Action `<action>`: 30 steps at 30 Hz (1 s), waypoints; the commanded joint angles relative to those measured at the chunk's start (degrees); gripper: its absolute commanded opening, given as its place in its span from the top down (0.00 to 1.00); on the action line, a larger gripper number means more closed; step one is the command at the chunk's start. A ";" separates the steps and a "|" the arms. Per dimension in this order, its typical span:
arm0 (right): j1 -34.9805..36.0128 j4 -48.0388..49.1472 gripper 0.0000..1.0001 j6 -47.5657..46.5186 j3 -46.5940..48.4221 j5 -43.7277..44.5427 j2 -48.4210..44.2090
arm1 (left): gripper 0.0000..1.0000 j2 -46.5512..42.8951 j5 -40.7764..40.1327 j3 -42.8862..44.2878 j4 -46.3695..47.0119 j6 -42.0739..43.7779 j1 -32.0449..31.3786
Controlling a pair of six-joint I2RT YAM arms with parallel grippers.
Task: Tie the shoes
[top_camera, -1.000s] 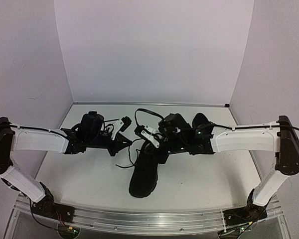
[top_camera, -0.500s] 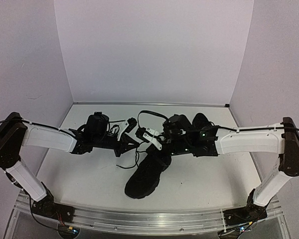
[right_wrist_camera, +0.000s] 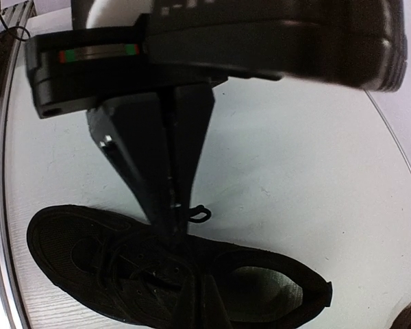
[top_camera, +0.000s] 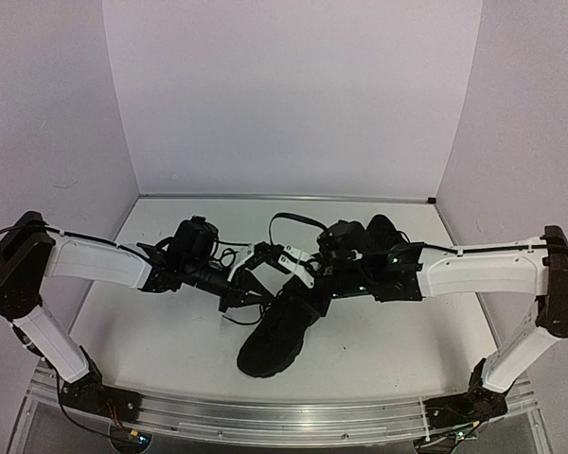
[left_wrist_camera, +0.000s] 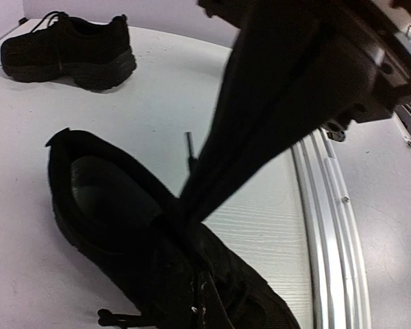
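Both arms meet over one shoe [top_camera: 270, 342] lying mid-worktop [top_camera: 398, 345], toe pointing at the near edge. Left fingers [left_wrist_camera: 222, 154] and right fingers [right_wrist_camera: 166, 175] are pressed together, tips down at its laces [right_wrist_camera: 200, 213]. Can't tell if either pinches one. Other shoe [top_camera: 381, 229] sits back right.

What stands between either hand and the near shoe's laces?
Nothing visible. The left hand and right hand are both shut, tips right at the laces of the near shoe; the other shoe lies apart.
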 commanded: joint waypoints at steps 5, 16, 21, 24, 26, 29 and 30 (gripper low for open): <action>-0.52 5.18 1.00 1.61 -2.06 -0.66 -4.85 | 1.00 -0.17 4.42 1.46 -2.94 3.11 -5.14; -0.80 5.21 0.99 5.74 -3.96 1.45 -6.34 | 1.00 2.99 2.11 0.92 5.40 3.01 -7.50; -1.38 5.21 0.94 11.99 -4.24 2.96 -5.85 | 1.00 5.03 2.11 1.88 5.49 4.35 -8.16; -1.81 5.21 0.91 16.10 -4.20 3.65 -5.86 | 1.00 5.92 3.63 3.61 0.78 6.77 -8.65; -2.00 4.66 0.83 19.11 -4.22 4.14 -5.80 | 1.00 5.74 4.31 3.16 1.29 6.82 -8.74; -2.50 2.23 0.74 24.39 -4.54 4.46 -6.74 | 1.00 5.80 3.56 3.01 1.72 6.83 -8.73; -2.75 1.57 0.74 26.29 -5.01 4.07 -7.76 | 1.00 6.03 3.21 3.14 1.56 6.93 -8.73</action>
